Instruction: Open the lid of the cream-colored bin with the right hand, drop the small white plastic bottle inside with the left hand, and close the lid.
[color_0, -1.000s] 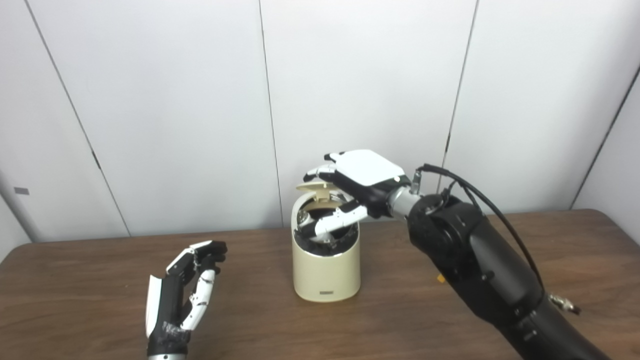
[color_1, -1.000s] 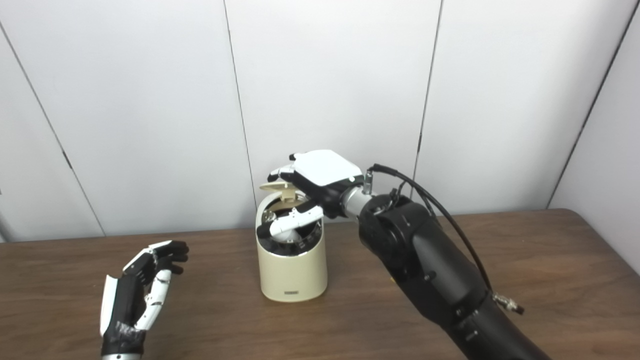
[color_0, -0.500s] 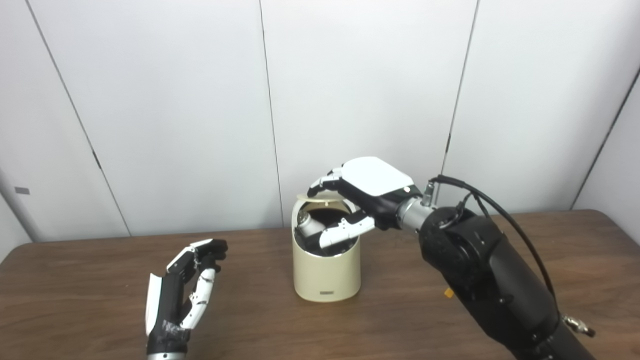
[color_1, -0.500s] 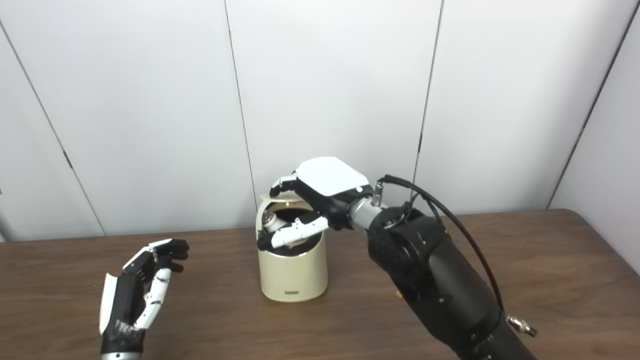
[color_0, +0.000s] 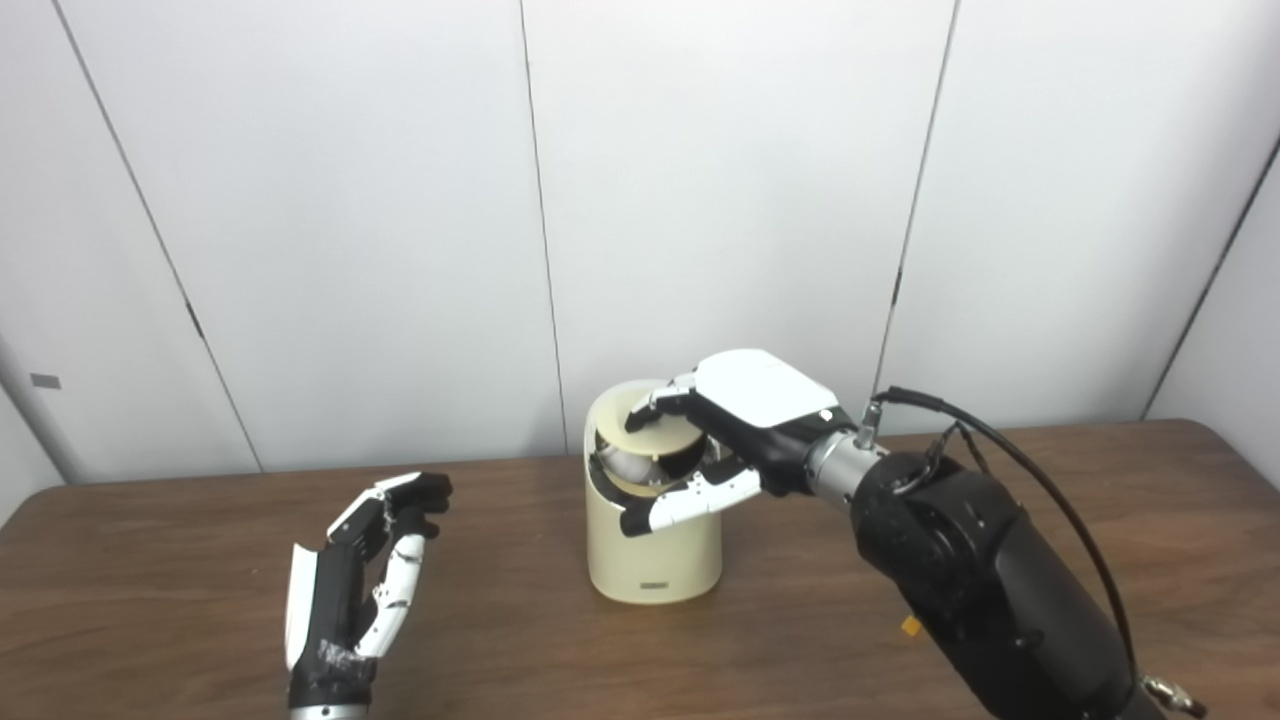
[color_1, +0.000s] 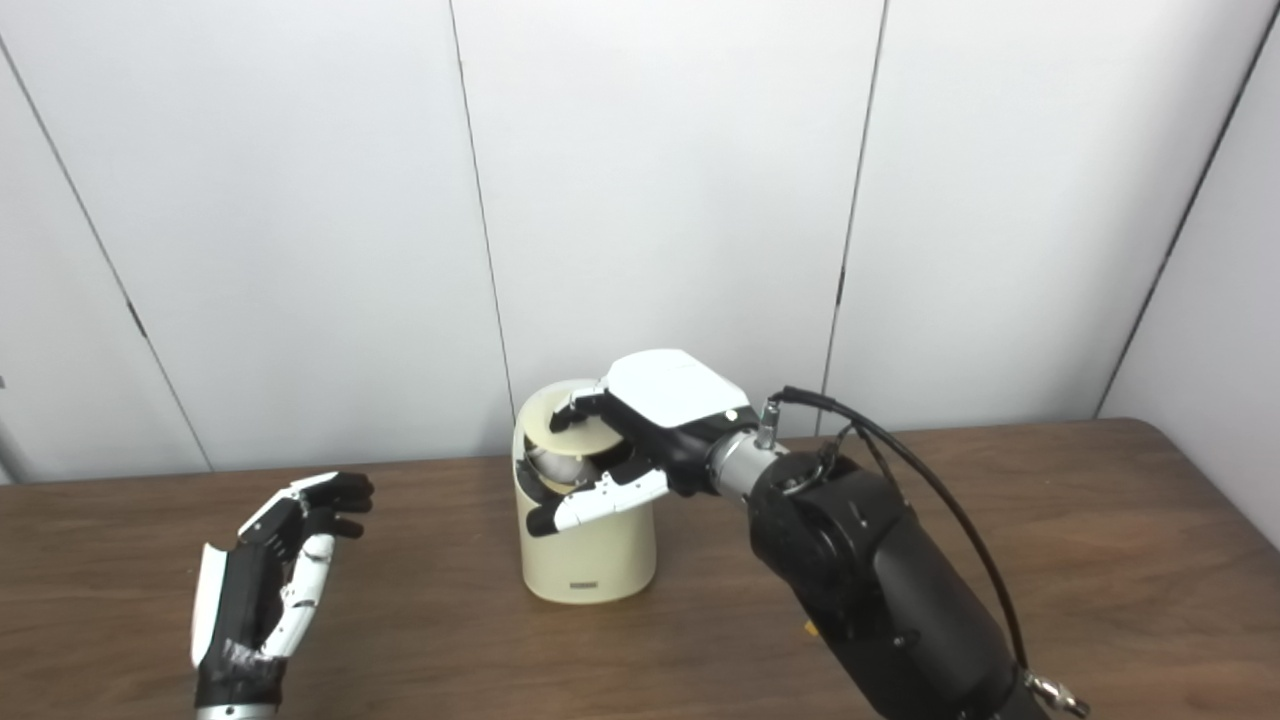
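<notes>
Now, on a brown table, the right hand presses fingertips on the cream bin's nearly shut lid, gripping nothing, the bottle apparently inside; the empty left hand waits half-curled; closing step, needing a final downward push.
</notes>
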